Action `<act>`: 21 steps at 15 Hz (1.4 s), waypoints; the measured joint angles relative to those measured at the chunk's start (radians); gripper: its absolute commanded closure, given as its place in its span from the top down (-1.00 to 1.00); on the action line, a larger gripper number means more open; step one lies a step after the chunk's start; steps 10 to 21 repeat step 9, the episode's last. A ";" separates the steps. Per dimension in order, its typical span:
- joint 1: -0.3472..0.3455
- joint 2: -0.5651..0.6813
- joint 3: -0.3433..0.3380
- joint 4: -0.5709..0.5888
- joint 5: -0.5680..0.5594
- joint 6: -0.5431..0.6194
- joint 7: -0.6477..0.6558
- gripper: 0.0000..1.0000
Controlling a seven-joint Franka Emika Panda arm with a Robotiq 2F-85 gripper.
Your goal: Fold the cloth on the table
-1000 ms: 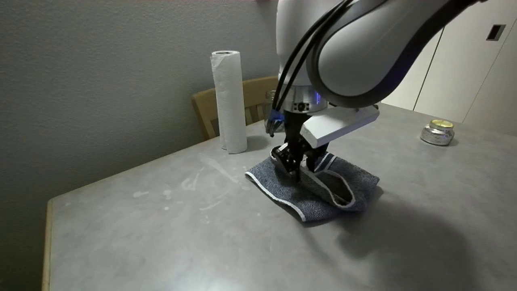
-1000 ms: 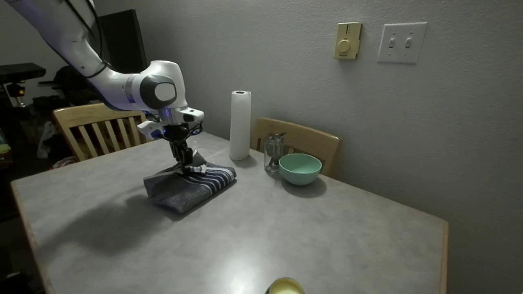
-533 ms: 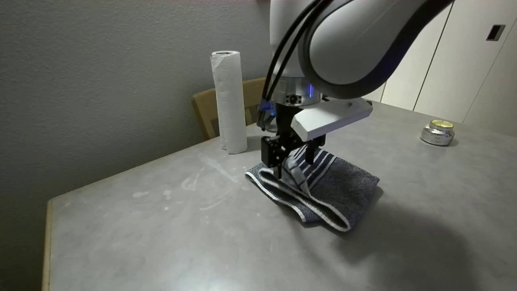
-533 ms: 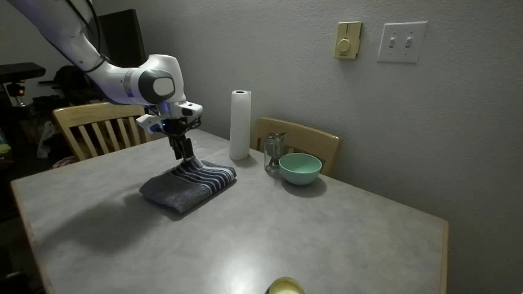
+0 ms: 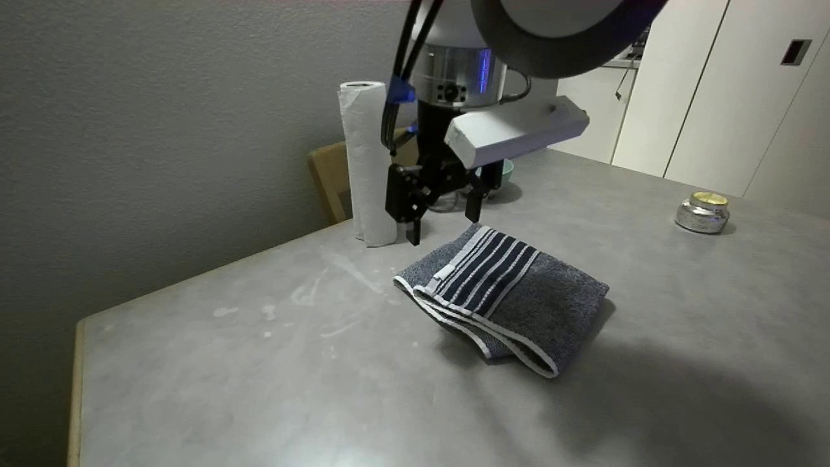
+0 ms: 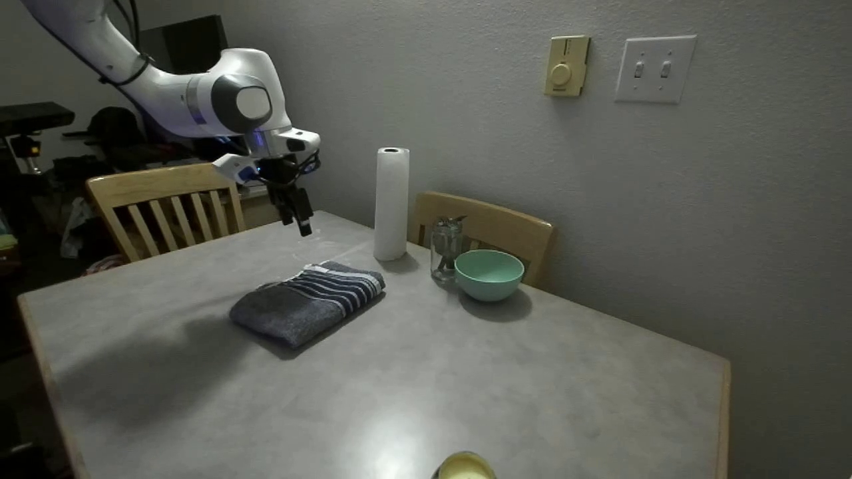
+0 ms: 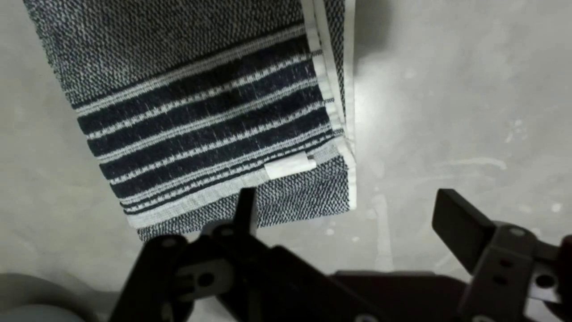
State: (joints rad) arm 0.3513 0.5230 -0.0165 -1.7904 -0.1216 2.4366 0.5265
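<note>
Folded into layers, the dark grey-blue cloth (image 5: 551, 292) lies on the light grey table (image 5: 259, 383), its navy and white striped end facing up. White hems of the layers show along one side, slightly out of line with each other. In the wrist view, a strip of the lower layer of the cloth (image 7: 187, 58) sticks out past the striped edge, near a small white tag (image 7: 289, 165). My gripper (image 5: 443, 227) hangs above the table by the striped end, apart from the cloth. Wide apart, its fingers (image 7: 462, 226) have nothing between them.
A white paper-towel roll (image 6: 391, 206) stands near the gripper by the table's wall side. Beyond it are a glass jar (image 6: 444, 249) with utensils and a green bowl (image 6: 489, 276). A small candle jar (image 5: 702, 213) sits farther off. Wooden chairs (image 6: 166, 203) stand at the table's edges.
The gripper has let go of the cloth, opened wide and risen up and away toward the paper-towel roll. The raised, bunched part of the cloth has dropped and now lies flat.
</note>
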 measured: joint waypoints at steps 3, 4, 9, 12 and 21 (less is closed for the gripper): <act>0.000 -0.023 -0.005 -0.002 -0.015 0.000 0.000 1.00; 0.000 -0.027 -0.005 -0.002 -0.020 0.000 0.000 1.00; 0.000 -0.049 -0.004 -0.025 -0.036 -0.002 0.012 1.00; 0.000 -0.049 -0.004 -0.025 -0.036 -0.002 0.012 1.00; 0.000 -0.049 -0.004 -0.025 -0.036 -0.002 0.012 1.00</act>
